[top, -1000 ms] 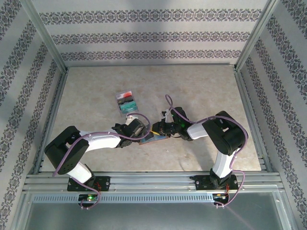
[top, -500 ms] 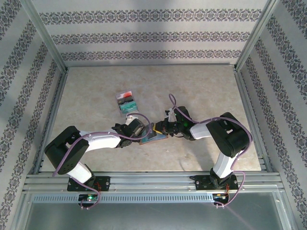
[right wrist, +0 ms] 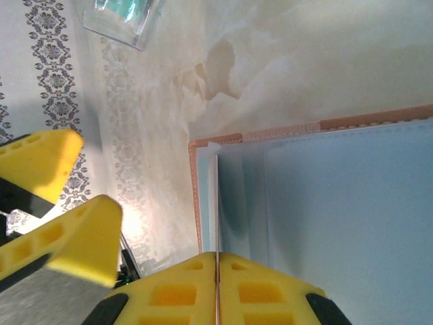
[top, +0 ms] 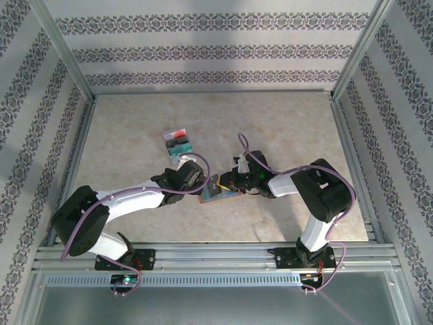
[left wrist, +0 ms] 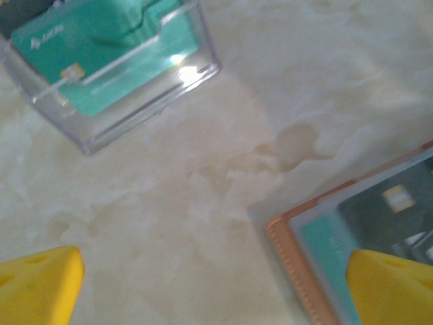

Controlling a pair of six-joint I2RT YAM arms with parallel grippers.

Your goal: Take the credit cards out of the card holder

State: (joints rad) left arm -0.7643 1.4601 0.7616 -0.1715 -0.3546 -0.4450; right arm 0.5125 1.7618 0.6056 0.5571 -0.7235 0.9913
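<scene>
The card holder lies open on the table between both arms, tan with an orange-brown rim and grey-blue pockets. My right gripper is shut on something thin, seen edge-on as a pale line standing up; what it is and its colour cannot be told. In the left wrist view the holder's corner holds a teal card. My left gripper is open, one finger over bare table and the other over the holder. The left gripper is at the holder's left end, the right one at its middle.
A clear plastic box with teal, black and red cards stands behind the holder, close ahead of the left gripper. Metal rails run along the near edge, and patterned walls enclose the table.
The left arm has stretched forward, its elbow dropping low and left, raising its gripper a little. The right arm shifted slightly and keeps its grip.
</scene>
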